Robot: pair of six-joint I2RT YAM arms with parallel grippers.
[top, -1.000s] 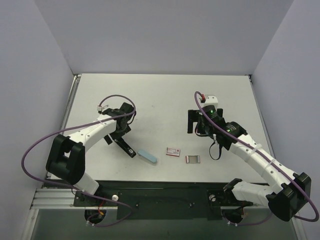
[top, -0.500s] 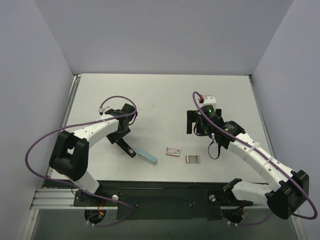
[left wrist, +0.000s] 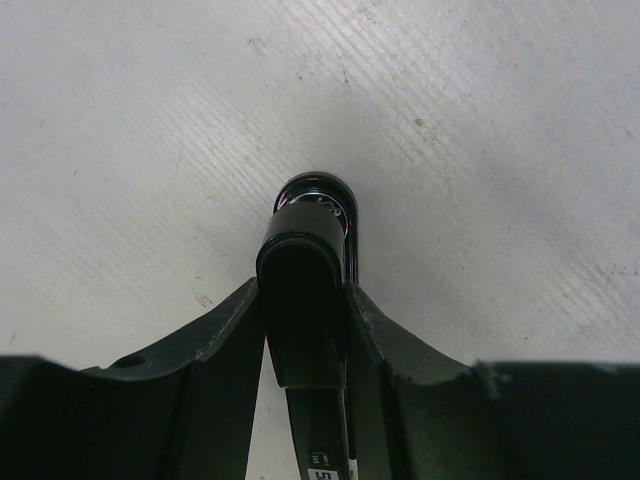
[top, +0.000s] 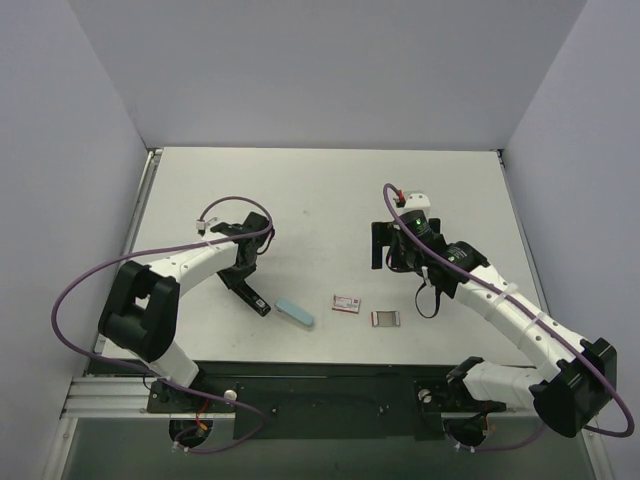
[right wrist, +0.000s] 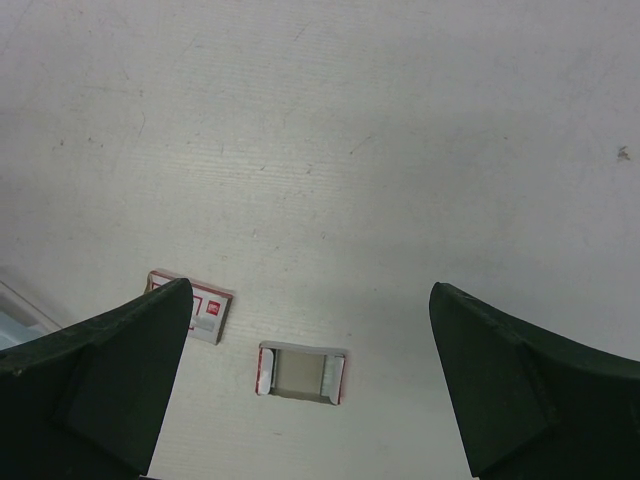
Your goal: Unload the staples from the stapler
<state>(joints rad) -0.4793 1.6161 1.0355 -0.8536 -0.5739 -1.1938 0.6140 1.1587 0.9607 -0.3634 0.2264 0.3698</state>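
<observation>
A black stapler (top: 252, 295) lies on the white table left of centre, its rounded head (left wrist: 312, 205) pointing away in the left wrist view. My left gripper (top: 243, 274) stands over it, and both fingers press against the sides of the stapler's top arm (left wrist: 303, 270), so the gripper (left wrist: 303, 292) is shut on it. My right gripper (top: 384, 244) hovers wide open right of centre, with nothing between its fingers (right wrist: 310, 290). The staples are hidden from view.
A light-blue oblong piece (top: 295, 313) lies just right of the stapler. A small red-and-white box (top: 347, 303) (right wrist: 205, 312) and an open cardboard tray (top: 385, 319) (right wrist: 300, 372) lie near the front edge, below the right gripper.
The left gripper's fingers have closed in onto the black stapler and its wrist has moved slightly down. The right arm has barely moved.
</observation>
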